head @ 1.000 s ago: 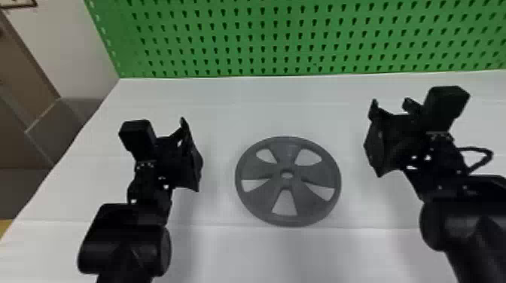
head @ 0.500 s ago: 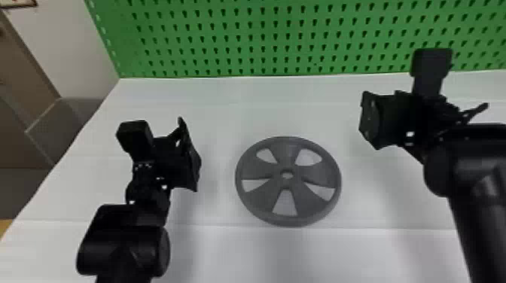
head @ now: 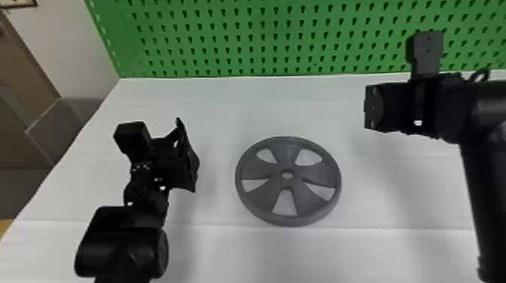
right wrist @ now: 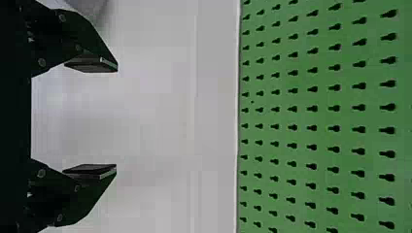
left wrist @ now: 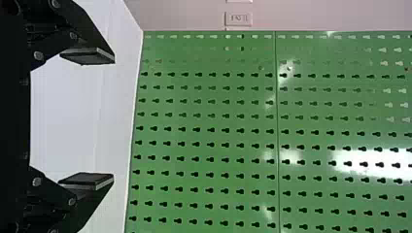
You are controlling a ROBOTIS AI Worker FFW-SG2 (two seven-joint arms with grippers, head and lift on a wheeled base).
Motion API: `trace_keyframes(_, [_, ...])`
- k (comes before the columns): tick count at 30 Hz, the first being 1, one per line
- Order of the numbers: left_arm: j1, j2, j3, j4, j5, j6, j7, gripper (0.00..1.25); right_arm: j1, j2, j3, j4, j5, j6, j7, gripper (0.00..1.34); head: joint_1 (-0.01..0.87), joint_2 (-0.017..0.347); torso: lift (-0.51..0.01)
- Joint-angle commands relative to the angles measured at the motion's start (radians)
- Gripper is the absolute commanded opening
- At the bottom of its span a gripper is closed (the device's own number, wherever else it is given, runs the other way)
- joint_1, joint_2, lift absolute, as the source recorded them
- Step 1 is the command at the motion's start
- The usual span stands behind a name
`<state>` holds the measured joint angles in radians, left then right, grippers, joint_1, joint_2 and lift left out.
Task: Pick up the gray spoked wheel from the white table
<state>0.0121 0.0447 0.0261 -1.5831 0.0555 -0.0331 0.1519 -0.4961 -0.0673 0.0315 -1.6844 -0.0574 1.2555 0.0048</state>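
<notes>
In the head view the gray spoked wheel (head: 287,151) lies flat on the white table (head: 226,248), touched by nothing. My left gripper (head: 192,154) is a short way to its left, over the table. Farther off, to the right of and beyond the wheel, is my right gripper (head: 371,107), held above the table. In the left wrist view the left gripper (left wrist: 114,119) has its fingers wide apart with nothing between them. Likewise, the right gripper (right wrist: 116,121) in the right wrist view stands open and holds nothing.
A green pegboard (head: 263,41) rises along the table's back edge. At the far left, a gray panel (head: 64,124) stands beside the table, with a pale wall (head: 75,41) behind it.
My right gripper has stayed in about the same place, but it has turned. The left arm and the wheel look unmoved, apart from a slight shift of the left arm.
</notes>
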Motion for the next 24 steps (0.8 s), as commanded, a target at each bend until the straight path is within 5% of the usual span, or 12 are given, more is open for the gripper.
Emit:
trace_keyframes(1, [0.0, 0.001, 0.0, 0.0, -0.003, -0.002, 0.0, 0.86, -0.061, 0.0, 0.041, 0.028, 0.044, 0.094, 0.001, 0.82, 0.779, 0.13, -0.066])
trace_keyframes(7, [0.002, 0.001, 0.0, 0.0, -0.006, -0.002, 0.0, 0.86, -0.104, 0.014, -0.004, 0.106, -0.001, 0.14, 0.0, 0.82, 0.779, 0.132, -0.066])
trace_keyframes(11, [0.002, 0.001, 0.003, 0.0, -0.01, -0.004, 0.0, 0.86, -0.16, 0.04, -0.145, 0.261, -0.131, 0.228, 0.0, 0.82, 0.779, 0.13, -0.066])
trace_keyframes(15, [0.002, 0.003, 0.003, 0.0, -0.011, -0.005, 0.0, 0.86, -0.18, 0.014, -0.099, 0.307, -0.16, 0.235, 0.0, 0.82, 0.779, 0.132, -0.066])
trace_keyframes(24, [0.003, 0.009, 0.002, 0.0, -0.01, -0.01, 0.0, 0.85, -0.274, 0.004, -0.01, 0.45, -0.078, 0.308, 0.0, 0.82, 0.779, 0.132, -0.066])
